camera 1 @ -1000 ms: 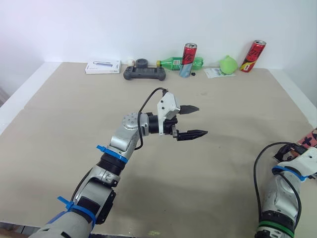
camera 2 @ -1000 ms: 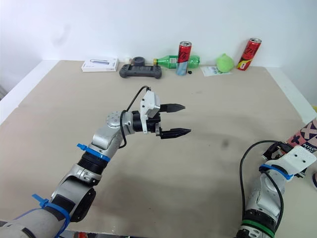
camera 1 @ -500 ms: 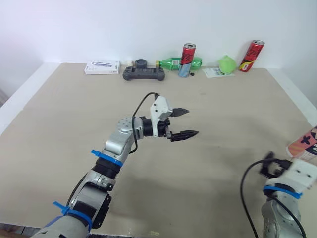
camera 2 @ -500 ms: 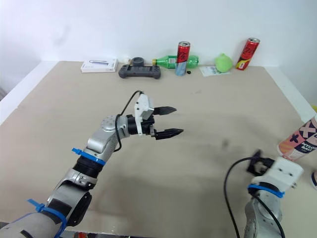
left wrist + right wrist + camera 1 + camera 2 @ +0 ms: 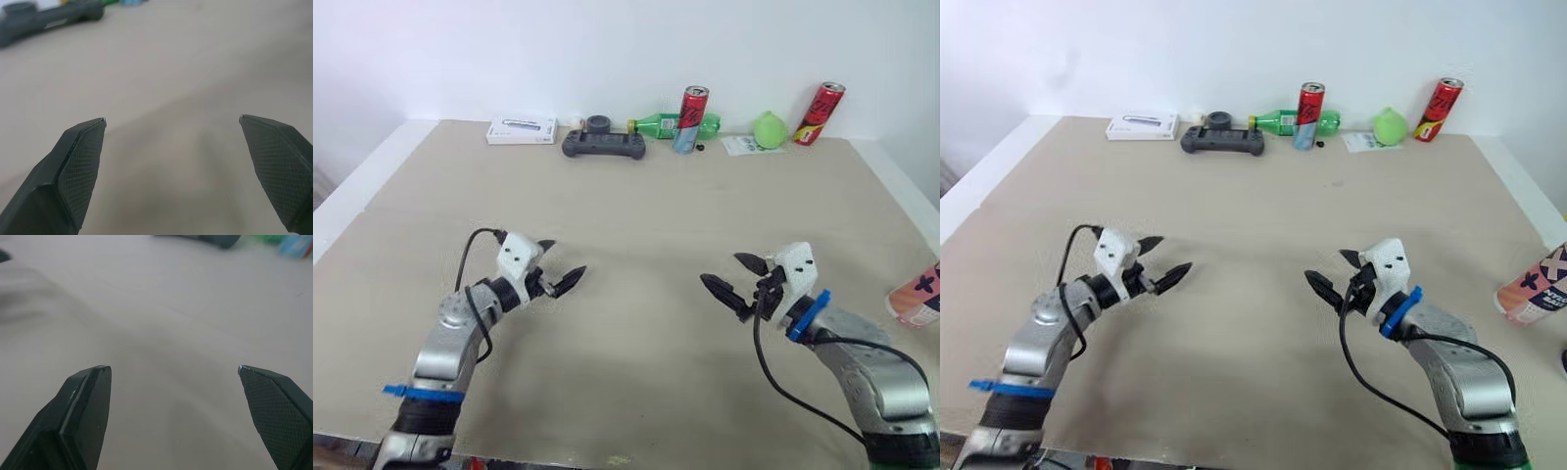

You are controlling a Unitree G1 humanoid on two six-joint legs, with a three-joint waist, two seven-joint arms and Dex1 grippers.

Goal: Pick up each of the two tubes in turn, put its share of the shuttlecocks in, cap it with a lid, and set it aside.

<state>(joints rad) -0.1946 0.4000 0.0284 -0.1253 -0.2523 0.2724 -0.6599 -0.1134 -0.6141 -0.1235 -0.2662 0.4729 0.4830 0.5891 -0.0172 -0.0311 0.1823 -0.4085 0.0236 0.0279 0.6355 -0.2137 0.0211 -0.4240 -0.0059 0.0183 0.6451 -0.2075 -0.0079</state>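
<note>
Beige table (image 5: 636, 211) surface was shown beneath both arms. Over the table's near part, the left gripper (image 5: 566, 258) and the right gripper (image 5: 720, 267) were held with black fingers spread wide, nothing grasped. A pink patterned tube (image 5: 918, 297) was seen by the table's right edge. Along the table's far edge were lined a white box (image 5: 521, 131), a black game controller (image 5: 603, 144), a green bottle (image 5: 656, 124), red cans (image 5: 691, 116) and a green ball (image 5: 770, 128).

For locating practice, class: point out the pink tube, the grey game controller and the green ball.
pink tube (image 5: 1534, 286): right eye view, its patterned side.
grey game controller (image 5: 603, 145): left eye view, middle of its body.
green ball (image 5: 769, 129): left eye view, its centre.
</note>
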